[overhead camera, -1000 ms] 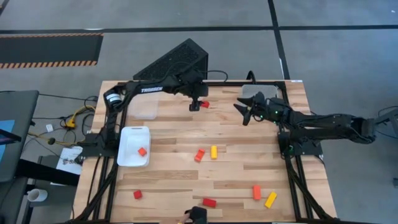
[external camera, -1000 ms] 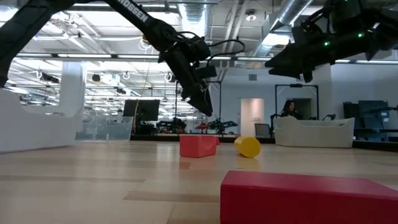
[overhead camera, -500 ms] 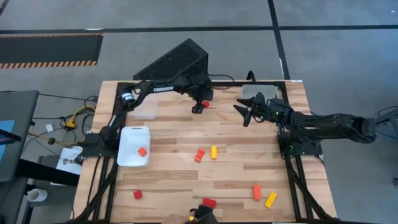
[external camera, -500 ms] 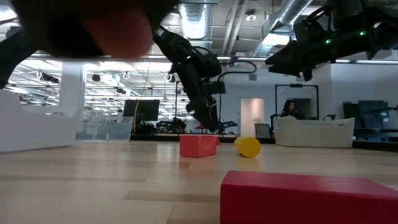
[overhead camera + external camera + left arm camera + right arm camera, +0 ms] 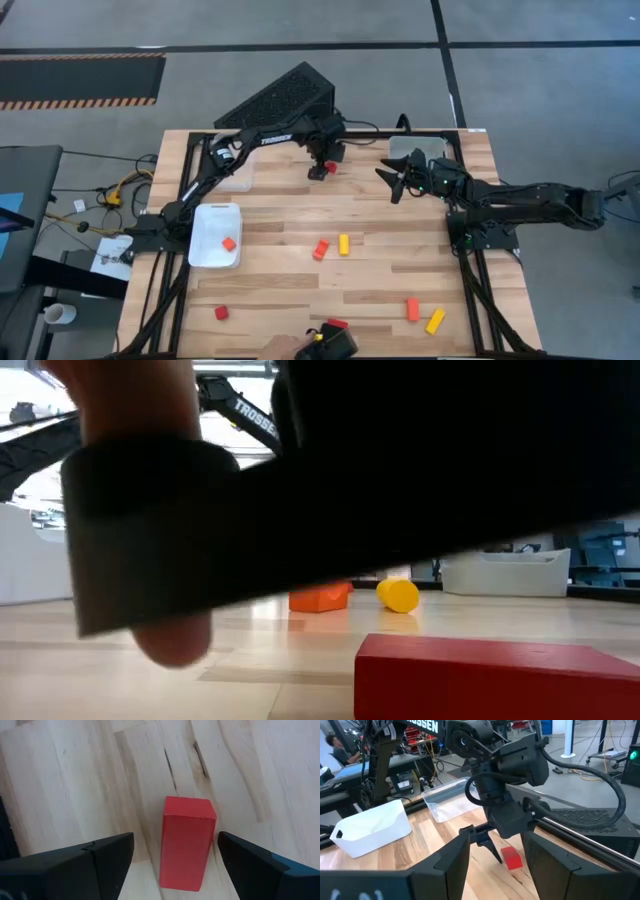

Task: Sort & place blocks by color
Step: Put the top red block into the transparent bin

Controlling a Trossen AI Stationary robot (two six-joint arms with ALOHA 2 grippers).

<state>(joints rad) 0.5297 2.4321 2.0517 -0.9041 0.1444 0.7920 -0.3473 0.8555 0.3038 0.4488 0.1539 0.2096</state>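
Note:
My left gripper [image 5: 321, 169] is open at the table's far middle, its fingers [image 5: 107, 857] standing on either side of a red bar-shaped block [image 5: 186, 842] that lies flat on the wood, with a gap on both sides. The right wrist view shows this block [image 5: 511, 858] under the left gripper [image 5: 487, 842]. My right gripper [image 5: 392, 181] hovers open to the right of it. Other blocks lie loose: orange [image 5: 321, 249], yellow [image 5: 344, 244], red [image 5: 221, 313], red [image 5: 337, 324], orange [image 5: 412, 309], yellow [image 5: 435, 321]. One red block [image 5: 229, 243] sits in the white tray [image 5: 203, 225].
A clear tray [image 5: 234, 180] sits at the far left and another tray [image 5: 412, 148] at the far right. A person's hand with a dark object [image 5: 328, 346] reaches in at the near edge and blocks most of the low view [image 5: 400, 460].
My left gripper has come down, its fingers now straddling the red block, which has stayed in place. A person's hand holding a dark object has moved in at the near edge and now covers most of the low view.

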